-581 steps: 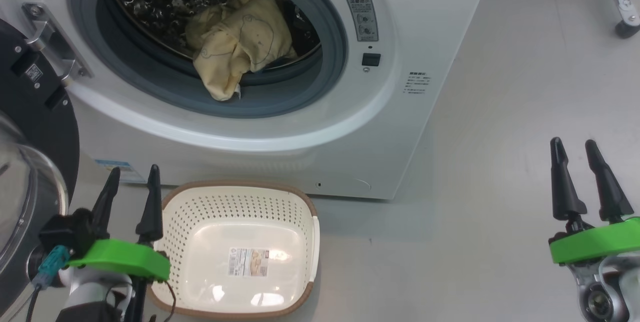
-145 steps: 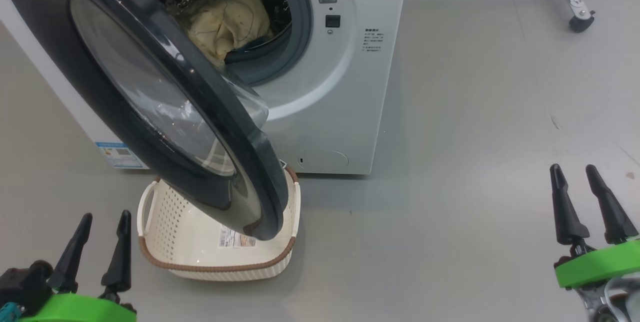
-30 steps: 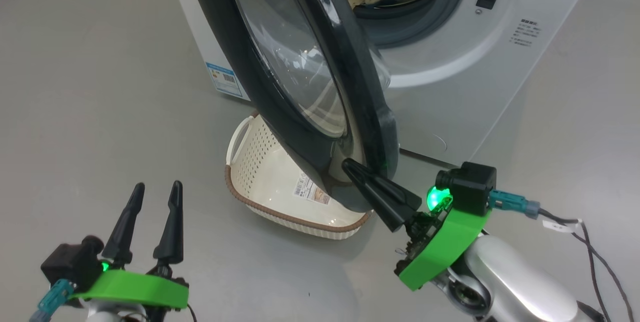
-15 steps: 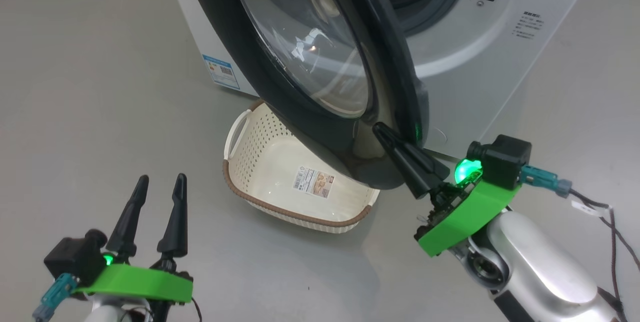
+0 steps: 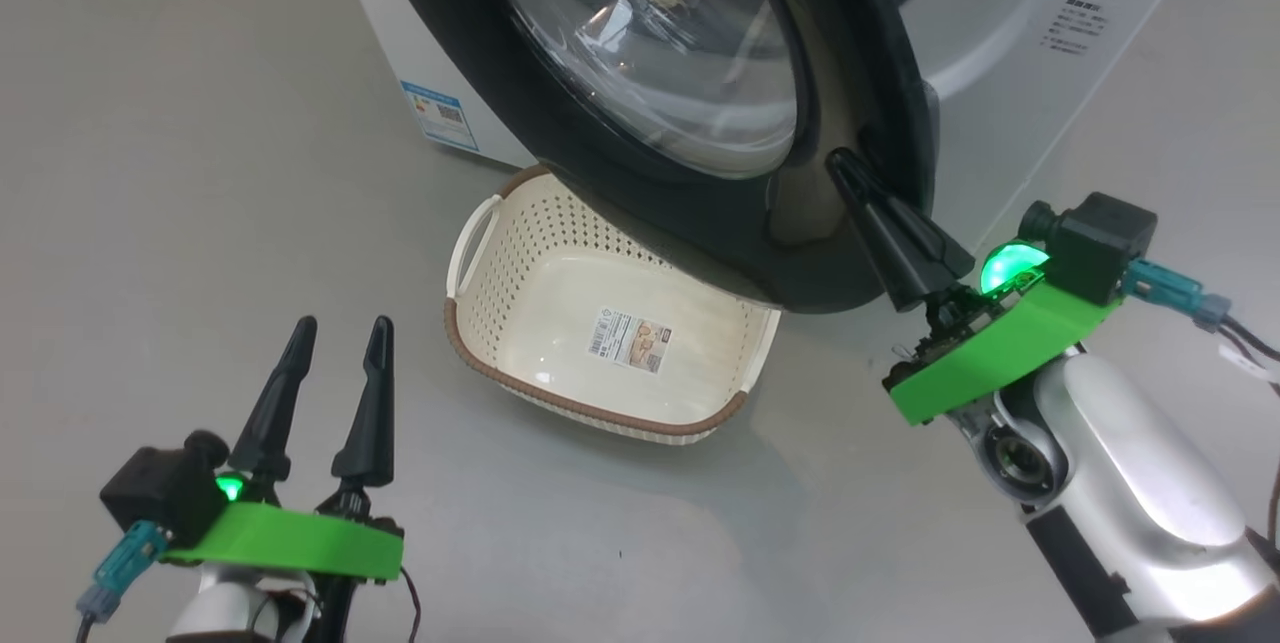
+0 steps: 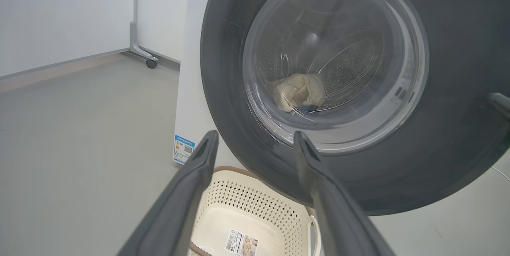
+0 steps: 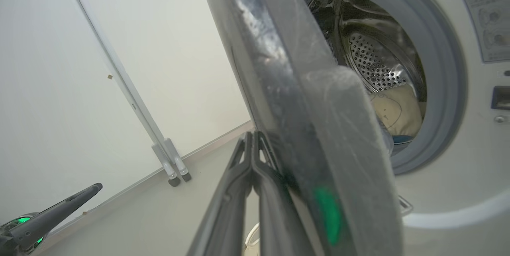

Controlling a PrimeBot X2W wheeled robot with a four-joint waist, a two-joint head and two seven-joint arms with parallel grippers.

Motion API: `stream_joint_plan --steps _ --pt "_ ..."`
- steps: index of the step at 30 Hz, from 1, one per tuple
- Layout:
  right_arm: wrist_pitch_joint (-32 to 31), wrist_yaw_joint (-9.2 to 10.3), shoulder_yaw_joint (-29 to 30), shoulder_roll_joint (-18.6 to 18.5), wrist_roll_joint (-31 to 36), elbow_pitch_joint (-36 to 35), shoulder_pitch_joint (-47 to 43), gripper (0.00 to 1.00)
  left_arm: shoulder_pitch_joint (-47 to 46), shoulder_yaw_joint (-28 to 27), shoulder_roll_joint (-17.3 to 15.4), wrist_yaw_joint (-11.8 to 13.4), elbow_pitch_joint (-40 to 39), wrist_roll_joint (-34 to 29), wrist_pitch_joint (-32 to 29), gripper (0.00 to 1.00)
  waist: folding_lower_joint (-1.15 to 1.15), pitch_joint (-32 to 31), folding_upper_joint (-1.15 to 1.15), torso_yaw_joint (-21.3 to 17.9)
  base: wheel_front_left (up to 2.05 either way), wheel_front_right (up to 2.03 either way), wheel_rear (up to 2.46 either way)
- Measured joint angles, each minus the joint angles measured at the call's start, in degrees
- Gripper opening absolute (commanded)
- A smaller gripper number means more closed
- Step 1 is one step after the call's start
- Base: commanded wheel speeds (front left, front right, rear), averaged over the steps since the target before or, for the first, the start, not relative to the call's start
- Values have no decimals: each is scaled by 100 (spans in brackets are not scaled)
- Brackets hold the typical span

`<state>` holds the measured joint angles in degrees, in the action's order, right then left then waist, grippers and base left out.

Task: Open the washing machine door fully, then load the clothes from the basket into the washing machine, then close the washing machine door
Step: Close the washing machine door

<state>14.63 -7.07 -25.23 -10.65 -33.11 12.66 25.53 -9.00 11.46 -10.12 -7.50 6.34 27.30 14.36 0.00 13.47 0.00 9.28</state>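
The washing machine door (image 5: 880, 53), black-rimmed with a glass bowl, stands partly swung toward the white washing machine (image 5: 1010, 53). My right gripper (image 5: 842, 166) is shut, and its tip presses on the outer face of the door's lower rim. In the right wrist view the shut right gripper (image 7: 253, 135) lies against the door (image 7: 279, 69). Pale yellow clothes (image 7: 398, 112) lie in the steel drum and show through the glass (image 6: 299, 90). The basket (image 5: 510, 263) sits empty on the floor below the door. My left gripper (image 5: 338, 331) hangs open near it, holding nothing.
A blue sticker (image 5: 440, 113) marks the machine's lower front corner. A metal frame leg on a caster (image 6: 150, 63) stands by the white wall behind. The right wrist's cable (image 5: 1200, 308) trails off to the right. Grey floor spreads to the left of the basket.
My right gripper, shut, has moved up and right against the rim, and the door has swung closer to the machine. More of the basket is uncovered. The left arm has barely shifted.
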Motion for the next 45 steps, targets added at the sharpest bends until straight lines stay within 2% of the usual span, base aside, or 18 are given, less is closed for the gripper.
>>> stream_joint_plan --steps 21,45 --pt "0 0 935 -85 145 608 845 0 -508 339 121 0 -70 0 0 100 0 489 0 244 0 0 0" --pt "0 -1 1922 -146 346 958 1921 0 -1117 597 258 0 -143 0 1 100 0 1144 0 603 0 0 0"
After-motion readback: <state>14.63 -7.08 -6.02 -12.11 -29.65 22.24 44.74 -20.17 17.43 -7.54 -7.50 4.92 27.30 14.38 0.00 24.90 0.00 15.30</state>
